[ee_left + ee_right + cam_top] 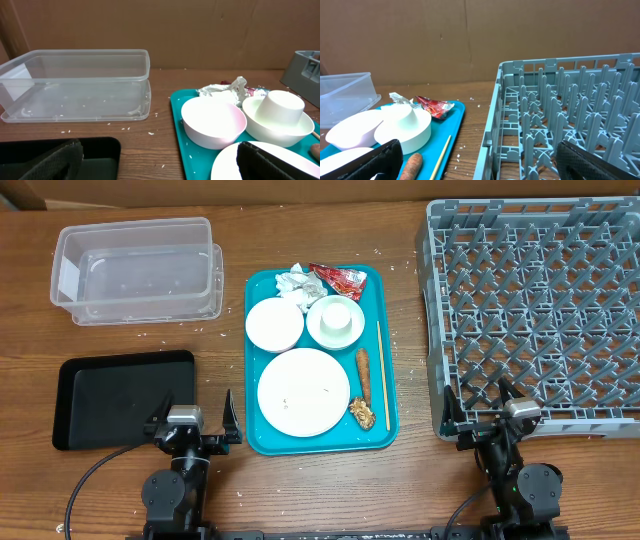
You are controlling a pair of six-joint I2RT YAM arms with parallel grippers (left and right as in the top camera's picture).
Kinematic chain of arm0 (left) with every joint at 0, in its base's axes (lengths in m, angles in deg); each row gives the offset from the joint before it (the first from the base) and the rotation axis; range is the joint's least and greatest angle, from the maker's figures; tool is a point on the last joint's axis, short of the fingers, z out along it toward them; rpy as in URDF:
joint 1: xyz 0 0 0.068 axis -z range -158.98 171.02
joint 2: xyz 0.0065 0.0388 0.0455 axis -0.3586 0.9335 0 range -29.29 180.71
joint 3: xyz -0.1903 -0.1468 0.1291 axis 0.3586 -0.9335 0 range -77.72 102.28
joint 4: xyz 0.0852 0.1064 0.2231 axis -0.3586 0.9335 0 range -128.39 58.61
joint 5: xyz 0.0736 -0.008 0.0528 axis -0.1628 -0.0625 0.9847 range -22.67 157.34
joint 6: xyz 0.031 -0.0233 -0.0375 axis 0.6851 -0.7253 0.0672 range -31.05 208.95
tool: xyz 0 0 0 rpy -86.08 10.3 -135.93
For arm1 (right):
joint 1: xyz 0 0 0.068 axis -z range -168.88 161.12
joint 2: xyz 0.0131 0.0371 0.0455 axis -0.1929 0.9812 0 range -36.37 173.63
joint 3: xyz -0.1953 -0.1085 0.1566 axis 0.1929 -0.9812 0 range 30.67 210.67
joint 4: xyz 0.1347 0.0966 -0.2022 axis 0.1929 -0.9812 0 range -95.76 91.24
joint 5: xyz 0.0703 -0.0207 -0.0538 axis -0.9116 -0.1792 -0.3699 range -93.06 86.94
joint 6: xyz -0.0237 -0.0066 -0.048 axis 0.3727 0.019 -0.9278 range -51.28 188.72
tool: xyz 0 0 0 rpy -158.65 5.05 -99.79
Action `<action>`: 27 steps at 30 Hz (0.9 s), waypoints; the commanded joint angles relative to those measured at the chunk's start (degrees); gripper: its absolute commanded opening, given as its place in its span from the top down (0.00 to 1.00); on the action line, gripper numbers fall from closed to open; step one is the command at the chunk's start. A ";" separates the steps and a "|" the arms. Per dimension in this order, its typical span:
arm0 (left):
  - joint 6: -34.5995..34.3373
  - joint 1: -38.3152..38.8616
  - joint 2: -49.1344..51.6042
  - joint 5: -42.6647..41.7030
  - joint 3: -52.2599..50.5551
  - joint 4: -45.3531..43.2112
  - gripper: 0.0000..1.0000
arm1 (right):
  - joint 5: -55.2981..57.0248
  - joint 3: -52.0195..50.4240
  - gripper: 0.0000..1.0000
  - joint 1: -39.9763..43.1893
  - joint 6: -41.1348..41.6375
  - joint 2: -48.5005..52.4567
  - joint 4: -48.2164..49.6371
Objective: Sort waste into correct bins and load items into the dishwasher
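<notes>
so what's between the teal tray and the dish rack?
Overhead view: just bare table with a few stray rice grains between the teal tray and the dish rack; nothing else.

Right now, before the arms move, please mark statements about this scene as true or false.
1. The small white cup sits inside a white bowl. True.
2. The large white plate is in the grey dish rack. False: the plate lies on the teal tray, not in the dish rack.
3. The red snack wrapper is in the clear tub. False: the wrapper lies on the teal tray, outside the clear tub.
4. The left gripper and right gripper are both open and empty. True.
5. The wooden stick lies beside the sausage piece. True.
</notes>
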 commanded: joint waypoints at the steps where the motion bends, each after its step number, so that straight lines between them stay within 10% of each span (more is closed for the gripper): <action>1: 1.11 -0.42 -0.55 -0.37 -0.24 0.07 0.00 | -0.15 -0.59 0.00 0.20 -0.22 -0.63 0.44; 19: 0.37 -0.39 -0.55 -1.29 -0.24 -0.26 0.00 | -0.15 -0.59 0.00 0.20 -0.22 -0.63 0.44; 27: -33.57 -0.31 -0.55 -29.68 -0.20 -1.90 0.00 | -0.15 -0.59 0.00 0.20 -0.22 -0.63 0.44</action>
